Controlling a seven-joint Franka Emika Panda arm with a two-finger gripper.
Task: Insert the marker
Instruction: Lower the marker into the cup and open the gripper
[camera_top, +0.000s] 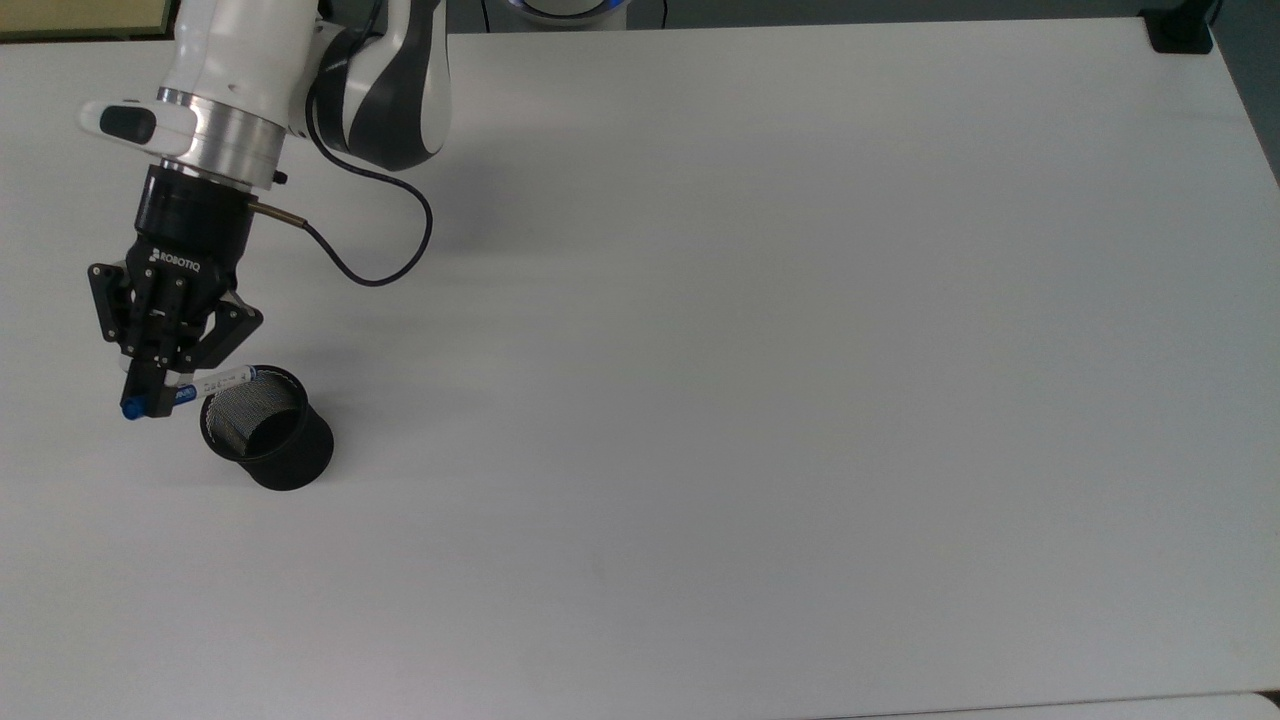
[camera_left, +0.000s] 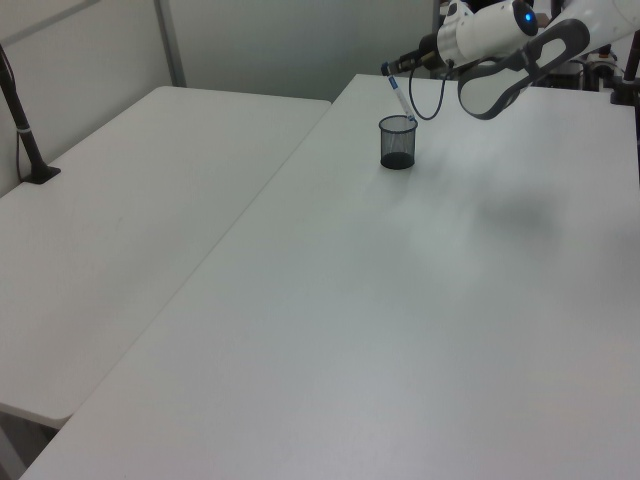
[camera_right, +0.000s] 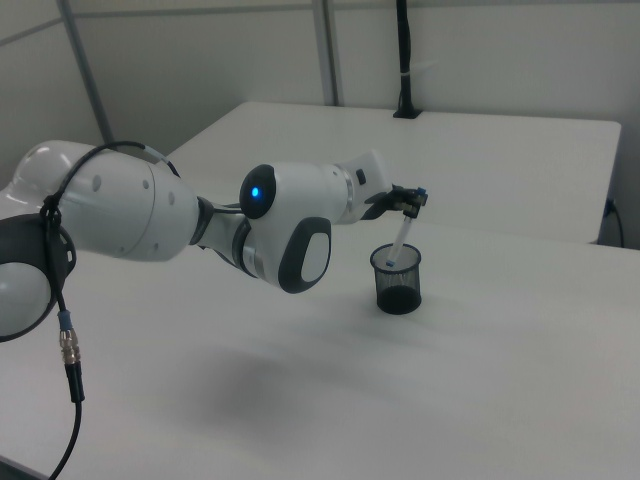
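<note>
One claw (camera_top: 150, 398) is clamped on the marker (camera_top: 205, 385) near its blue-capped end, holding it tilted above the black mesh cup (camera_top: 266, 427) on the white counter (camera_top: 760, 360). In the right view the marker's (camera_right: 402, 236) lower tip appears to sit at or just inside the cup's (camera_right: 397, 278) rim, with most of the barrel still outside. To finish well, I would judge that the arm should bring the marker nearer upright and centre the tip over the opening before lowering, so the barrel does not catch the rim and tip the light cup. Release only once the tip is well down. The cup looks otherwise empty, though its mesh hides the bottom.
</note>
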